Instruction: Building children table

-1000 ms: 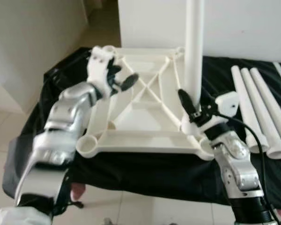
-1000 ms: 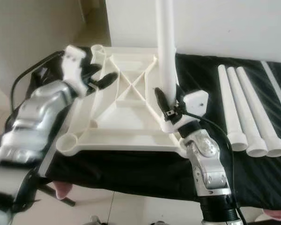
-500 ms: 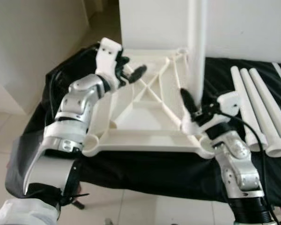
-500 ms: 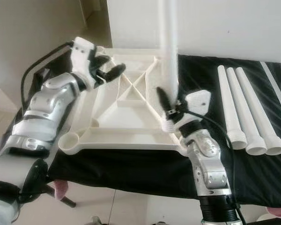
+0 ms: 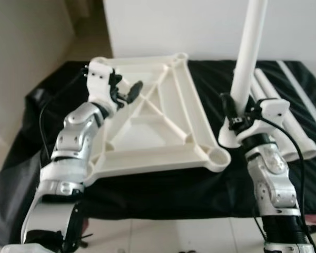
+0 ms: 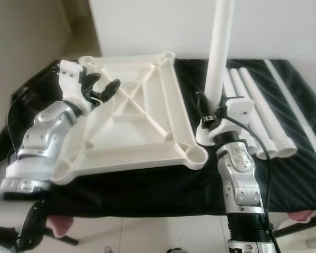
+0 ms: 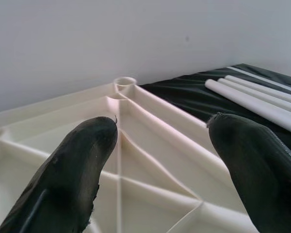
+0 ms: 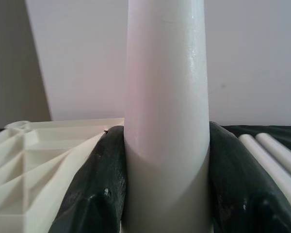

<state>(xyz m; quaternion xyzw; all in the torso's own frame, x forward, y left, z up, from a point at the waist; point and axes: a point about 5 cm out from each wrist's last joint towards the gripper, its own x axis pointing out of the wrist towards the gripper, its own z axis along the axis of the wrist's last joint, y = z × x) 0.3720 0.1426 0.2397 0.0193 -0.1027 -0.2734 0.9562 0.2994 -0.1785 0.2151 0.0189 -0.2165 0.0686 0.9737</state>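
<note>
Right end effector [image 5: 233, 113] pinches the upright table leg [image 5: 248, 50] (left end effector [image 5: 125, 90] spread above the tabletop [image 5: 163, 113]).

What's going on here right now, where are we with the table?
The right claw is shut on a white table leg, holding it upright just beside the near right corner socket of the upturned white tabletop; it isn't seated in it. The left claw hovers open over the tabletop's far left part. Three more legs lie on the black cloth at the right.
</note>
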